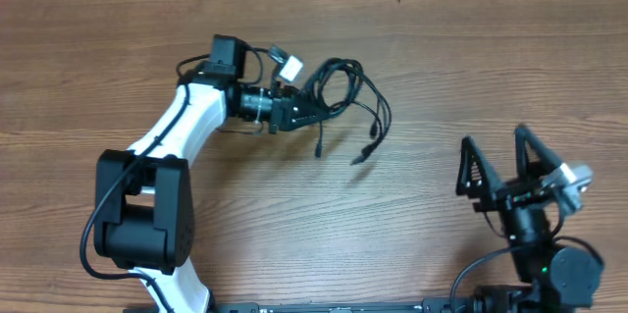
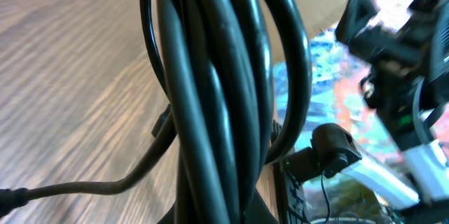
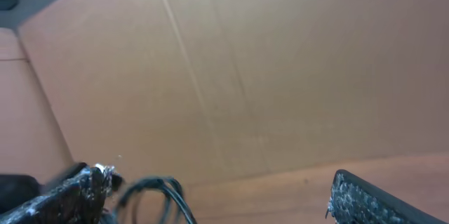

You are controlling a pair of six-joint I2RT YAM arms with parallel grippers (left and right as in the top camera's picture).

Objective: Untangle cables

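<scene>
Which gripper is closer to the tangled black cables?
Left. The left gripper is right at the cables and seems to grip the bundle. The right gripper stands open, far off to their right, touching none of them.

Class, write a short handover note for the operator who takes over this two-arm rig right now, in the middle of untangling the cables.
Left end effector: looks closed on the cables, gripping the bundle at the far middle of the table.
Right end effector: open, empty, well apart from the bundle at the near right.
Done: bundle grasped, nothing separated.
Left: the cords are looped together, with plug ends trailing loose. Every cord has to be pulled free.
</scene>
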